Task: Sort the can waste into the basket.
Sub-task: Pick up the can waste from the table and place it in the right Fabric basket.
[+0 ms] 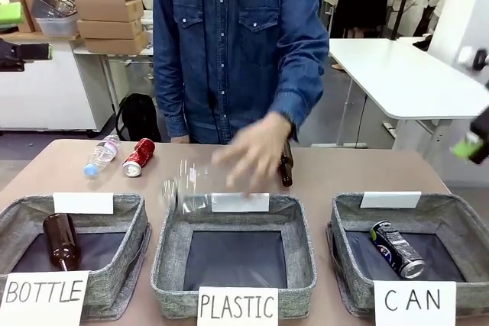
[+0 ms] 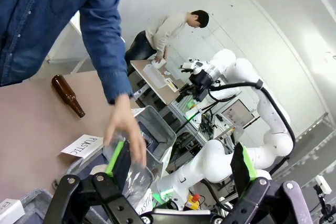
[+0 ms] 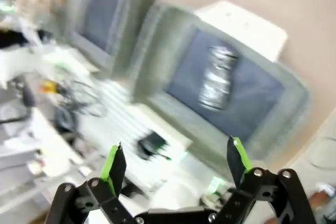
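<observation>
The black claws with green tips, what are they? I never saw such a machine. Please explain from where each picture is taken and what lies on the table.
They are a robot's two grippers; a camera sits on each wrist. The left gripper and the right gripper are both open and hold nothing. The other picture comes from a fixed camera facing a person across the table. The dark can lies in the CAN basket; the red can lies on the table beside a plastic bottle. A brown bottle lies in the BOTTLE basket.
</observation>
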`<state>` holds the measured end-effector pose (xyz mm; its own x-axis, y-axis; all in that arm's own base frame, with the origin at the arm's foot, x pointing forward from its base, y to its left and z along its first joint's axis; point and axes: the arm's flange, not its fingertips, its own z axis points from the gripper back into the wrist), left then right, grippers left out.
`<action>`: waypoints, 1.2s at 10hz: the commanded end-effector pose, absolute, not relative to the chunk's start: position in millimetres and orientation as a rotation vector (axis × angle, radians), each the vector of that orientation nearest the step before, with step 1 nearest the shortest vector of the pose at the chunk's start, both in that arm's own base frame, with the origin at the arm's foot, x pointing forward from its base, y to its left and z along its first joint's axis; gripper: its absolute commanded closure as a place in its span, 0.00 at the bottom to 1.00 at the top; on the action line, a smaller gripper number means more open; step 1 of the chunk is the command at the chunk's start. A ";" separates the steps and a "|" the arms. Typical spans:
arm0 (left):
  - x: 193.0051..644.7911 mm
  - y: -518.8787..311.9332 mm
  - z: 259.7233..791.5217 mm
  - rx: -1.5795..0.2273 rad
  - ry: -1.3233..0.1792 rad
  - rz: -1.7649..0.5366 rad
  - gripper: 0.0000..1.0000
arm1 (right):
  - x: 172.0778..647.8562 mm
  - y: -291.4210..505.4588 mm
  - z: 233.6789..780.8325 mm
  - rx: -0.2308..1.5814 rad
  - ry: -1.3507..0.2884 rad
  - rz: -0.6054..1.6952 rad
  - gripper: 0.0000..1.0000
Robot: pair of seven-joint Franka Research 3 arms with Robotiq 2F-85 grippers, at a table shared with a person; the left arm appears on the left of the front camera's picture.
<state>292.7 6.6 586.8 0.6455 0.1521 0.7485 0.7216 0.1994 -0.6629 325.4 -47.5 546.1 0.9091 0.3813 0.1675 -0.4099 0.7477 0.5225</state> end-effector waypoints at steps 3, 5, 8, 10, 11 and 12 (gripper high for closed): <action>294.4 3.7 587.8 -1.356 -0.847 -0.483 0.00 | 341.4 -50.1 578.2 1.233 -0.354 -0.288 0.00; 294.4 3.7 587.8 -1.356 -0.847 -0.483 0.00 | 351.1 -50.2 579.2 1.298 -0.387 -0.481 0.00; 294.4 3.7 587.8 -1.356 -0.847 -0.483 0.00 | 350.5 -70.2 583.9 1.150 -0.177 -0.191 0.00; 294.4 3.7 587.8 -1.356 -0.847 -0.483 0.00 | 350.5 -70.2 583.9 1.150 -0.177 -0.191 0.00; 294.4 3.7 587.8 -1.356 -0.847 -0.483 0.00 | 350.5 -70.2 583.9 1.150 -0.177 -0.191 0.00; 294.4 3.7 587.8 -1.356 -0.847 -0.483 0.00 | 350.5 -70.2 583.9 1.150 -0.177 -0.191 0.00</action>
<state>292.7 6.7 586.8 0.6455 0.1521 0.7485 0.7216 0.1995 -0.6629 347.5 -64.3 583.0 0.9681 -0.2497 0.0221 0.0773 0.3815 0.9211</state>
